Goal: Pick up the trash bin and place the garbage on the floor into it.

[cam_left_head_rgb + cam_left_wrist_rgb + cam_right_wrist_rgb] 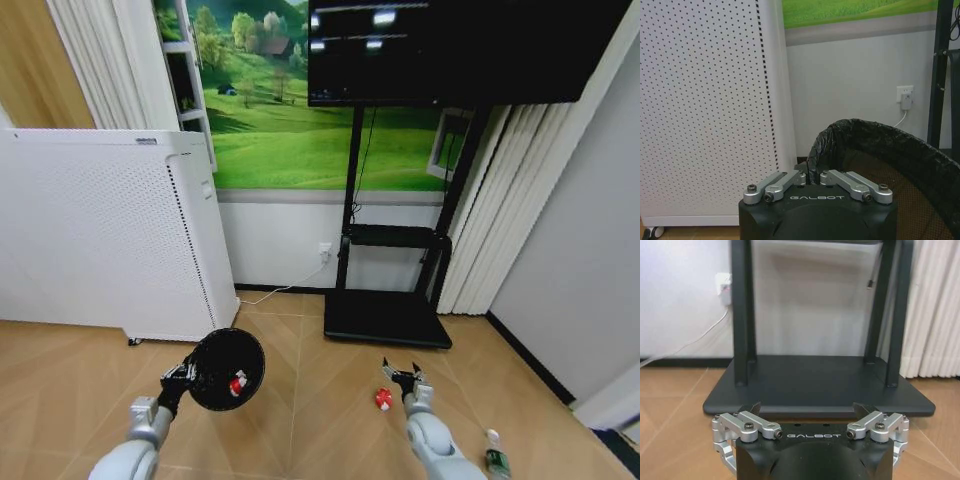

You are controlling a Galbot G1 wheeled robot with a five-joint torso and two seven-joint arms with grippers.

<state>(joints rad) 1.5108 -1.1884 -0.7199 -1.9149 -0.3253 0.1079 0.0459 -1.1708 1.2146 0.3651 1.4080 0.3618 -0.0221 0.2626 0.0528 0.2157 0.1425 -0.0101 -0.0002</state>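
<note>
Where parquet floor (300,400) meets white wall (280,250), litter.

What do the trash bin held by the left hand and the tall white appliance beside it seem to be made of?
The trash bin looks like dark mesh, perhaps metal, lined with a crinkled glossy black plastic bag folded over its rim. The white appliance looks like matte plastic or painted metal, its panel perforated with small holes.

Two pale grey, rounded forearms are seen at 7 and 5 o'clock in the head view. Each gripper, left gripper (813,176) and right gripper (809,412), is built of a black housing marked GALBOT, silver linkage bars and dark screws; the fingertips appear black.
</note>
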